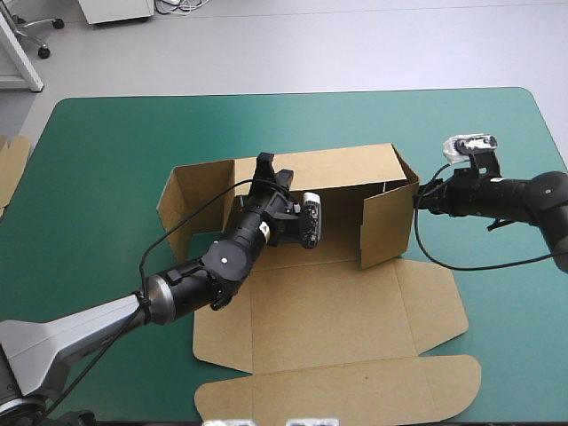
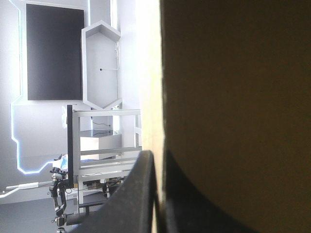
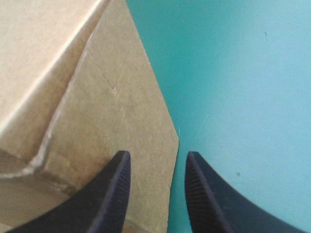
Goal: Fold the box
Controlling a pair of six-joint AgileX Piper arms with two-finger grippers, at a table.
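Box (image 1: pixel 328 302): brown, in the middle of the table (image 1: pixel 106 160), half built. The lid (image 1: pixel 355 382) lies flat toward the near edge, the floor is behind it, and three walls stand beyond.
Risk, near: the right wall (image 1: pixel 386 231) stands loose with its front edge free. So little board sits between the right fingers that closing there could, I judge, pinch only the rim, then slip off or crease it.
Risk, far: the back wall (image 1: pixel 337 169) is held only at its top edge. A pull there with nothing steadying the floor would likely drag the light box over the teal-green cover or bend the wall off its crease.
Risk, both: the arms pulling at different walls might twist the tray and let an untucked wall drop.
Right gripper (image 3: pixel 158 153): its fingers are a moderate gap apart and hold nothing. They are both outside the right wall, by its outer corner. I cannot tell whether they touch it.
Left gripper (image 2: pixel 158 155): all but closed, pinching the back wall's top edge with the board between the black fingers. It reaches in over the floor.
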